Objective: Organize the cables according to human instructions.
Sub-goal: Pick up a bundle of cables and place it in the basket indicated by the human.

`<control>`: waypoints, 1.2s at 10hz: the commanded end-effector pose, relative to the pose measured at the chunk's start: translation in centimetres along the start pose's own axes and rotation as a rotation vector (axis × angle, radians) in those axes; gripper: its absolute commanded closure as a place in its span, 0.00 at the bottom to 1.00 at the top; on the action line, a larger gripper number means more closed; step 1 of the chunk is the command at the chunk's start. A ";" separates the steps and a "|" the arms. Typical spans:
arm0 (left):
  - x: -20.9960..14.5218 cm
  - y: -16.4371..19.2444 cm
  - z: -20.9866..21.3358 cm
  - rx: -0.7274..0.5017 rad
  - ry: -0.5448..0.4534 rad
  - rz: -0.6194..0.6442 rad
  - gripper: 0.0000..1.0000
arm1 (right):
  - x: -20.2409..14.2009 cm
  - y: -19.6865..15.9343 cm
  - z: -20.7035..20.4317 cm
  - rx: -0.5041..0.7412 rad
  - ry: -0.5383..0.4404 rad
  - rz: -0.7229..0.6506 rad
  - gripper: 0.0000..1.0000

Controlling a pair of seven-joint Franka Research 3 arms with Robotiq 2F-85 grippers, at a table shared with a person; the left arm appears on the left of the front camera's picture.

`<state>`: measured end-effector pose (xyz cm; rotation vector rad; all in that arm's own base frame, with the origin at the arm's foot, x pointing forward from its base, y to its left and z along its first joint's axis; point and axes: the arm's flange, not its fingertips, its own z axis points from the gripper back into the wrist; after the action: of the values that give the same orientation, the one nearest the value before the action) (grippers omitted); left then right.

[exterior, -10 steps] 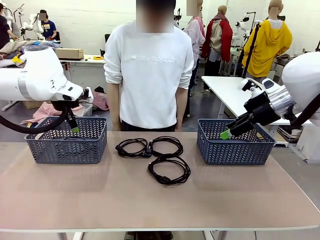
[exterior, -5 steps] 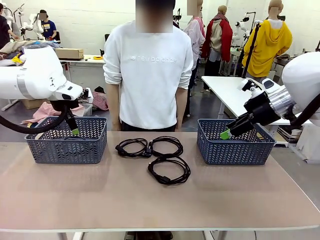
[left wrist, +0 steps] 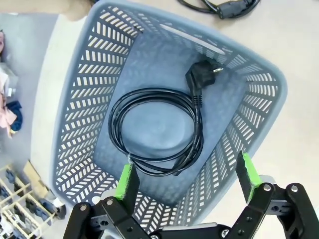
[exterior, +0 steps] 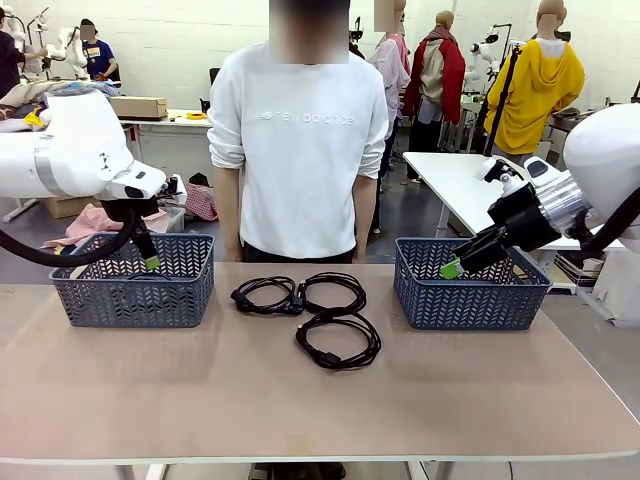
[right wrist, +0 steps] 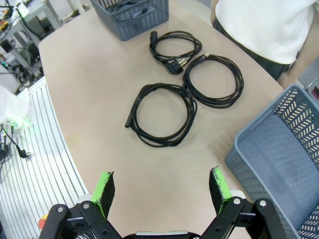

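Left wrist view: we have one cable (left wrist: 199, 129) in the basket (left wrist: 79, 109), part of one cable outside it, left gripper (left wrist: 187, 172) and right gripper (right wrist: 161, 178) spread, empty.

Front view: floor of the left basket (exterior: 130, 295) is hidden behind its near wall; same for the right basket (exterior: 470, 300). Left gripper (exterior: 149, 261) shows one green pad, other finger hidden, gap unreadable here.

Left wrist view: cable (left wrist: 227, 9) on the table is cut off by the top edge.

Right wrist view: right basket runs off the right and bottom edges; left basket is cut by the top edge, contents too dark to sort. Person (right wrist: 264, 30) is cut off at the top.
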<state>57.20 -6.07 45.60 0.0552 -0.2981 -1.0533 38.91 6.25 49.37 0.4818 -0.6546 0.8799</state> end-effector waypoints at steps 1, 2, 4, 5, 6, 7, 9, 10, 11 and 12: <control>-0.1 0.1 0.1 0.002 0.003 -0.006 0.00 | 0.1 -0.3 -0.2 0.012 -0.023 0.022 0.00; -0.1 0.1 0.1 0.002 0.003 -0.006 0.00 | 0.1 -0.3 -0.2 0.012 -0.023 0.022 0.00; 0.8 -1.5 0.7 0.005 -0.038 0.011 0.00 | 0.1 -0.3 -0.2 0.012 -0.023 0.022 0.00; 1.3 -3.6 2.3 0.008 -0.068 0.021 0.00 | 0.1 -0.3 -0.2 0.012 -0.023 0.022 0.00; 1.7 -5.4 3.5 0.003 -0.104 0.026 0.00 | 0.1 -0.3 -0.2 0.012 -0.023 0.022 0.00; 1.9 -7.2 4.5 -0.012 -0.149 0.018 0.00 | 0.1 -0.3 -0.2 0.012 -0.023 0.022 0.00; 2.1 -10.9 6.4 -0.046 -0.244 0.001 0.00 | 0.1 -0.3 -0.2 0.012 -0.023 0.022 0.00; 2.2 -12.5 6.9 -0.073 -0.278 -0.024 0.00 | 0.1 -0.3 -0.2 0.012 -0.023 0.022 0.00; 2.3 -13.9 7.2 -0.097 -0.306 -0.042 0.00 | 0.1 -0.3 -0.2 0.012 -0.023 0.022 0.00; 2.3 -15.3 7.4 -0.134 -0.336 -0.061 0.00 | 0.1 -0.3 -0.2 0.012 -0.023 0.022 0.00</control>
<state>44.12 -16.03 51.15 -0.1845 -0.5011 -1.1050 38.95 6.27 49.29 0.4815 -0.6526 0.8802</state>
